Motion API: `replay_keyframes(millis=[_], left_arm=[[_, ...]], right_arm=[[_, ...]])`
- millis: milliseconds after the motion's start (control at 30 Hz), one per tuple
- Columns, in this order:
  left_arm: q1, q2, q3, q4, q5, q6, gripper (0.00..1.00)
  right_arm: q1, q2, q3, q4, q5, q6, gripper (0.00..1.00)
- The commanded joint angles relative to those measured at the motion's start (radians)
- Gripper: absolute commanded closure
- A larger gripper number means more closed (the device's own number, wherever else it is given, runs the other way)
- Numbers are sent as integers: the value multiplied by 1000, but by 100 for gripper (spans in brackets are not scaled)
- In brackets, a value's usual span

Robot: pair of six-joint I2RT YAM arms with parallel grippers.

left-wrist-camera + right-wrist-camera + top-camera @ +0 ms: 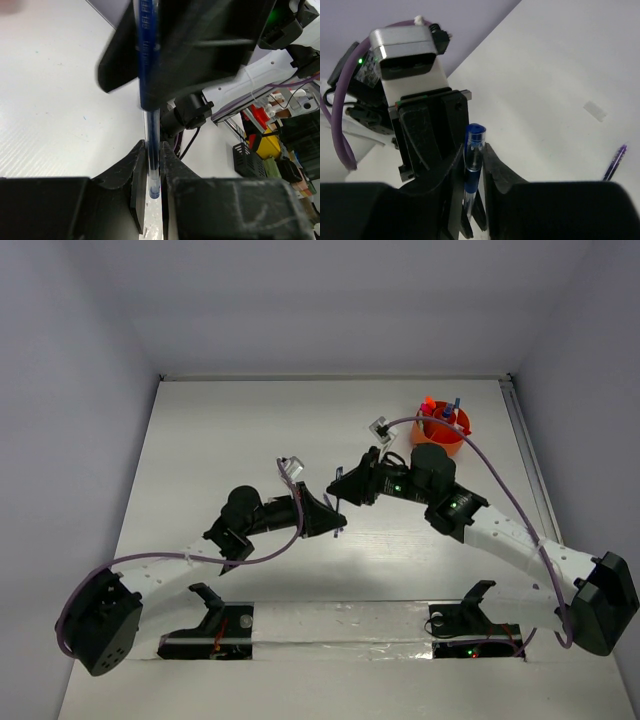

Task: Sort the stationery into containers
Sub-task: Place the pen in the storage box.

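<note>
A blue pen (148, 75) with a clear barrel hangs above the table between both arms. My left gripper (152, 150) is shut on one end of it. My right gripper (474, 148) is closing its fingers on either side of the pen's (474, 145) other end. In the top view the two grippers meet mid-table, left (328, 518) and right (345, 488). The orange cup (441, 430) stands at the back right, behind the right arm, with several pens upright in it. A dark purple pen (616, 161) lies on the table.
A small strip of tape (596, 111) is stuck to the white tabletop. Purple cables (500, 480) loop over both arms. Off the table's edge in the left wrist view sit crates and coloured clutter (270, 145). Grey walls close in the table at the back and sides.
</note>
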Motion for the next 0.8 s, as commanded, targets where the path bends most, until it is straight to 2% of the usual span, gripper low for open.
replay_keyframes(millis=[0,100,133,267,300,367,500,600,633,767], left_arm=[[-5,-7,24,62,25,-1,100],[-5,-7,29,51,16,2,100],[-5,-7,31,43,10,4,100],[-5,-4,41,22,-16,21,57],[-5,-4,43,19,-18,25,38],[-5,-8,46,-9,-33,44,23],[-5,-39,44,-79,-80,91,12],[-5,-82,29,-138,-133,136,11],[-5,-100,25,-150,-145,145,10],[-5,-139,2,-200,-223,185,10]], right_arm=[[-4,-17,23,52,10,2,78],[-4,-21,25,41,30,2,96],[-4,-23,25,38,36,-2,99],[-22,-38,34,1,121,-14,100],[-42,-46,33,0,142,-14,100],[-73,-54,28,0,216,-3,100],[-168,-84,5,1,389,14,100],[-249,-121,-15,4,542,3,100],[-271,-129,-18,4,646,-27,100],[-335,-130,-18,13,906,-116,100]])
